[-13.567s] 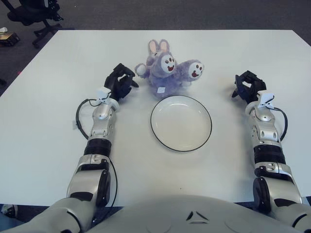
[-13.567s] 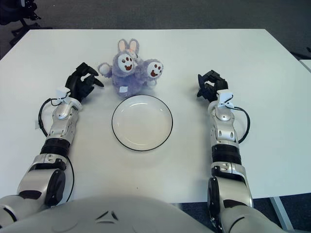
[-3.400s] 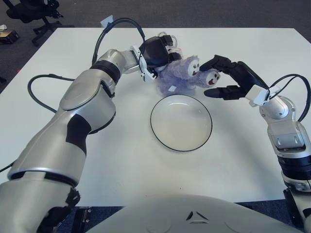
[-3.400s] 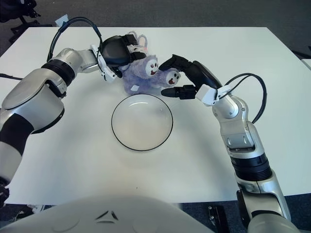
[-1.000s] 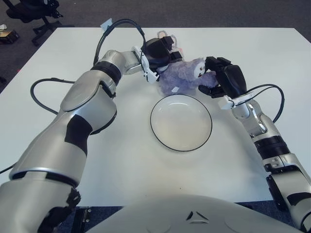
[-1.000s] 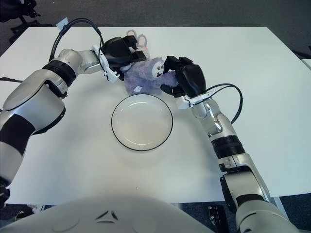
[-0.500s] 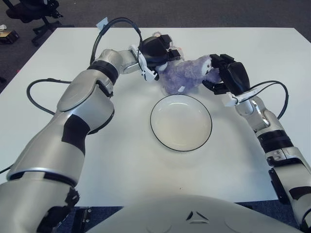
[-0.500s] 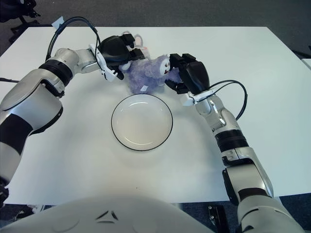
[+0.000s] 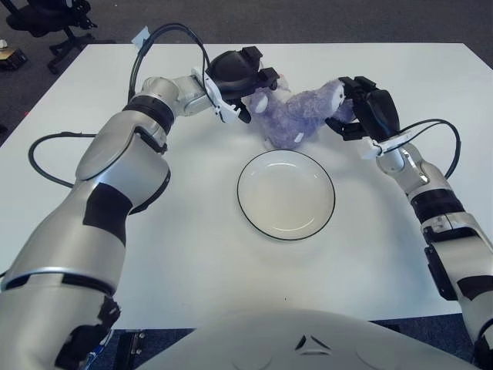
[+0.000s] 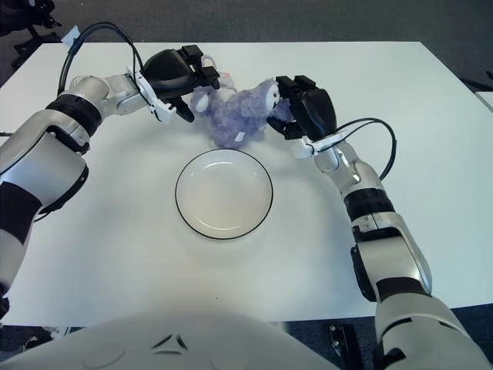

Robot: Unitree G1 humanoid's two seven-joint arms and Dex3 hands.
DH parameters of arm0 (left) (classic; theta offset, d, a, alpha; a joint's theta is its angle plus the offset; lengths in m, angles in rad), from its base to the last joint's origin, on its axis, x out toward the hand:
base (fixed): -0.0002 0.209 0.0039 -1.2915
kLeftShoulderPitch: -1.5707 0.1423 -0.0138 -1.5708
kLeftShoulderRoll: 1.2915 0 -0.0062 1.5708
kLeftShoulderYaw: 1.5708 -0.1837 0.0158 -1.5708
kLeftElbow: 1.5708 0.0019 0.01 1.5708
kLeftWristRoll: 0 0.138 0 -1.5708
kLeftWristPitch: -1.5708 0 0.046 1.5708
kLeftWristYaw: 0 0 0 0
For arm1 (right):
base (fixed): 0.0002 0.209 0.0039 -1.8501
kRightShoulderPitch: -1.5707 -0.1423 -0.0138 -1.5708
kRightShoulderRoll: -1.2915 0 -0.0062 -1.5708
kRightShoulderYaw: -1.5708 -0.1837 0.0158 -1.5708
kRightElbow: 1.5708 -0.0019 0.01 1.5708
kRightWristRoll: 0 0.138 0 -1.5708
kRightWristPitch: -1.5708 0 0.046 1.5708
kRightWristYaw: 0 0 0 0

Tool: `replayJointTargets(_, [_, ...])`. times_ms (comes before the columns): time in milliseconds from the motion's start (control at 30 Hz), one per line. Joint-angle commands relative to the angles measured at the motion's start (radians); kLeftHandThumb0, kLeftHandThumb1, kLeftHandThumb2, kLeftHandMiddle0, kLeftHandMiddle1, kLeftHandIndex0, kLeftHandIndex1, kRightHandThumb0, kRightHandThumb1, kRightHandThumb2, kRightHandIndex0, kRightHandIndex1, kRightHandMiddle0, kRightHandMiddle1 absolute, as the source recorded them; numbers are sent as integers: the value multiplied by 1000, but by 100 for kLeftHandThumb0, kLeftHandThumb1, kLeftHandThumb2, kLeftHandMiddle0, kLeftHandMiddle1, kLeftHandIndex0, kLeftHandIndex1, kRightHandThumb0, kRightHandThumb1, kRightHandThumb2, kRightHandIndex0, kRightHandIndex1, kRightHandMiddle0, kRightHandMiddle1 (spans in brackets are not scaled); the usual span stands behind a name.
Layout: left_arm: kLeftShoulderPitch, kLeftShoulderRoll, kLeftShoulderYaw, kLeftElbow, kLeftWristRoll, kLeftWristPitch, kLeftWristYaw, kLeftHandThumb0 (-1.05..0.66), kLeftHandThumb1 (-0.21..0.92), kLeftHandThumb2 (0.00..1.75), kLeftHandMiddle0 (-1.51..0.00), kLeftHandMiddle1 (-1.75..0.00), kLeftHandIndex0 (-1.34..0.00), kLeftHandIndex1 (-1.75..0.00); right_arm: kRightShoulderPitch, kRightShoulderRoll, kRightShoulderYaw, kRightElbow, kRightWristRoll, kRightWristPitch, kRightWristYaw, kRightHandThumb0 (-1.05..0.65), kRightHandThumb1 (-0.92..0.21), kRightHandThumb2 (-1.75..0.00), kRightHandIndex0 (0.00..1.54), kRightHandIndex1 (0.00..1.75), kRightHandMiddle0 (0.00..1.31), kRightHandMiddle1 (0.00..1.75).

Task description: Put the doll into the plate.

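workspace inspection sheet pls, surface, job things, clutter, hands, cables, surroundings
surface: white table, plain top.
job's things: purple plush doll held by the right hand, the left still closing on it, beyond the far rim of the plate, not in it; whether it touches the table cannot be told. White plate with dark rim, at the table's middle, nothing in it.
clutter: nothing seen.
hands: left hand is closing on the doll's left end; right hand grips its right end.
cables: black cable loops over the left forearm; another arcs by the right wrist.
surroundings: dark floor, office chair at far left.
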Motion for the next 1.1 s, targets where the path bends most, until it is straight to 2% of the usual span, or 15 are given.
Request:
replayJointTargets(0, [3, 41, 33, -51, -32, -1, -73, -37, 92, 25, -49, -141, -46, -145, -65, -24, 10, 81, -8, -20, -24, 41, -52, -104, 45, 175, 57, 175])
replayJointTargets(133, [25, 60, 58, -110, -49, 3, -130, -36, 92, 26, -52, -137, -46, -146, -147, -35, 51, 212, -46, -63, -72, 41, -53, -104, 45, 175, 57, 175])
replayJointTargets(300, [52, 74, 80, -165, -62, 9, -168, -36, 92, 27, -56, -136, -46, -146, -206, -42, 97, 312, -78, -101, -133, 40, -53, -103, 44, 175, 58, 175])
replayJointTargets(400, [81, 87, 102, -228, -84, 2, -205, -36, 92, 27, -57, -136, -46, -147, -241, -41, 118, 376, -75, -156, -124, 40, -55, -101, 43, 175, 58, 175])
replayJointTargets(433, [90, 90, 109, -248, -91, 0, -218, -36, 92, 27, -57, -136, -46, -147, -247, -41, 122, 390, -70, -171, -117, 27, -61, -84, 57, 175, 60, 175])
replayJointTargets(467, [98, 94, 117, -267, -102, -4, -234, -36, 92, 27, -58, -136, -46, -147, -252, -41, 122, 402, -58, -189, -93, 19, -67, -68, 67, 175, 61, 175])
replayJointTargets(533, [111, 98, 131, -294, -117, -11, -261, -36, 92, 27, -58, -136, -46, -147, -263, -41, 119, 424, -32, -220, -41, 11, -75, -50, 76, 175, 62, 175])
replayJointTargets(633, [125, 101, 149, -321, -131, -12, -291, -36, 92, 27, -59, -135, -46, -147, -273, -40, 113, 444, -4, -244, 13, 6, -80, -38, 82, 175, 63, 175])
replayJointTargets(667, [128, 102, 152, -327, -133, -10, -297, -36, 92, 27, -59, -135, -46, -147, -274, -39, 112, 446, -1, -246, 19, 5, -81, -35, 83, 175, 63, 175])
replayJointTargets(800, [139, 102, 174, -338, -165, -67, -328, -36, 92, 28, -59, -135, -45, -147, -308, -34, 89, 488, 71, -299, 193, 3, -83, -32, 85, 175, 63, 175])
replayJointTargets(1067, [150, 93, 210, -331, -210, -108, -380, -36, 92, 29, -59, -137, -43, -150, -306, -29, 49, 499, 157, -292, 350, -4, -85, -30, 86, 175, 64, 175])
